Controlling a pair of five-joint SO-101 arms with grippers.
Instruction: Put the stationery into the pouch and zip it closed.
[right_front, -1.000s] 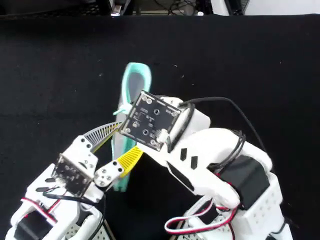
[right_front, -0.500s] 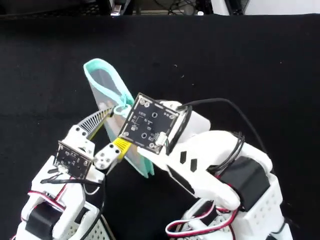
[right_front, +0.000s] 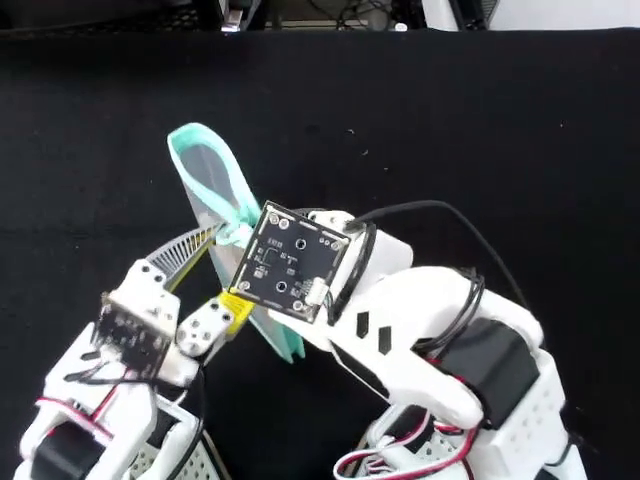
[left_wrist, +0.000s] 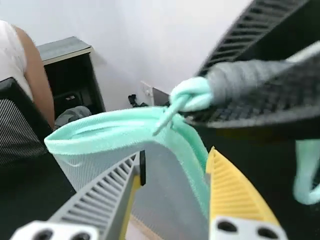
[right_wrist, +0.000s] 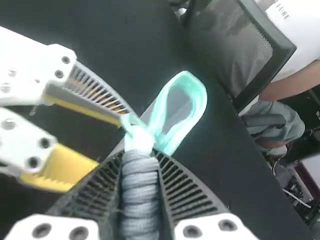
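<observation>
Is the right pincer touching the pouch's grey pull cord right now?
Touching. The right wrist view shows the right pincer shut on the grey pull cord, pressing it from both sides just behind the mint knot.

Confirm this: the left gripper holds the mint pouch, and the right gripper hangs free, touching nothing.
Not so: the right gripper is shut on the grey cord tied to the pouch, per the right wrist view. The left gripper does not hold the mint pouch.

Black table (right_front: 500, 120); mesh chair (right_wrist: 225, 30) beyond; dark cabinet (left_wrist: 75, 85) against wall (left_wrist: 150, 40).
</observation>
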